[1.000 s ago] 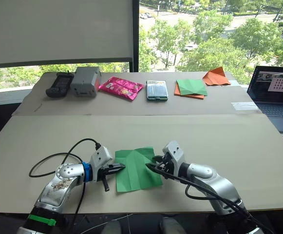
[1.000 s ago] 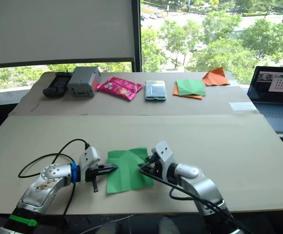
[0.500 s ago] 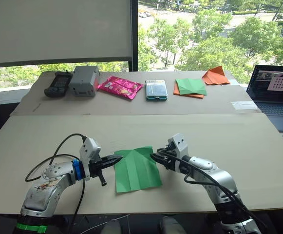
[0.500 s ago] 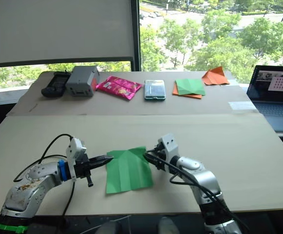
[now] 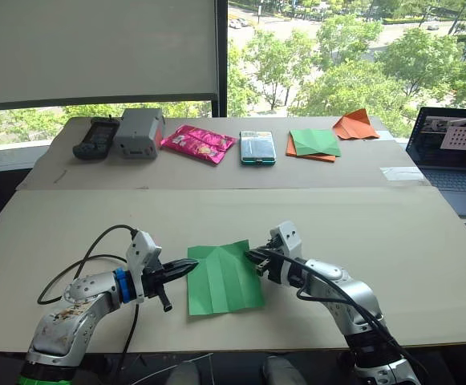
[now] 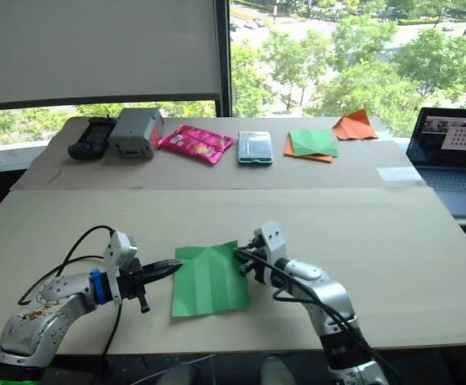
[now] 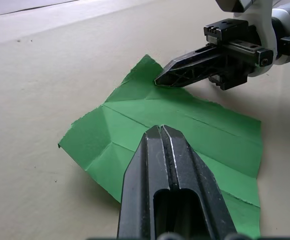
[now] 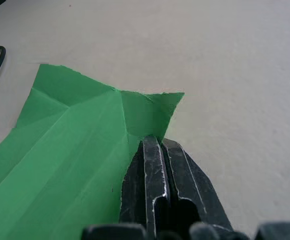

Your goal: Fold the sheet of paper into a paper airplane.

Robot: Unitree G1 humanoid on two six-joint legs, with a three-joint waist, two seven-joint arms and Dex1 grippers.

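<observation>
The sheet of paper (image 5: 224, 277) lies flat on the near part of the bench (image 5: 393, 233), between the two hands. It is bright green, roughly square, and crossed by crease lines; its far corners are opened out, with slanting creases near them.

The left hand (image 5: 191, 268) comes in from the robot's left with its two black fingers pressed together, their tips at the sheet's left edge. In the left wrist view the closed fingers (image 7: 170, 165) lie low over the green paper; whether any paper is caught between them cannot be told.

The right hand (image 5: 251, 257) reaches in from the robot's right, fingers likewise pressed together, tips at the sheet's far right corner. In the right wrist view the closed tips (image 8: 154, 150) meet the paper just below a small creased corner, and a grip on it cannot be confirmed.

Along the far side of the bench stand a black handset (image 5: 97, 138), a grey box (image 5: 139, 132), a pink packet (image 5: 200, 143), a small teal-edged case (image 5: 258, 147), a darker green sheet over orange paper (image 5: 314, 143) and an orange paper triangle (image 5: 355, 125). An open laptop (image 5: 455, 156) sits at the far right. No writing is legible on any of these.
</observation>
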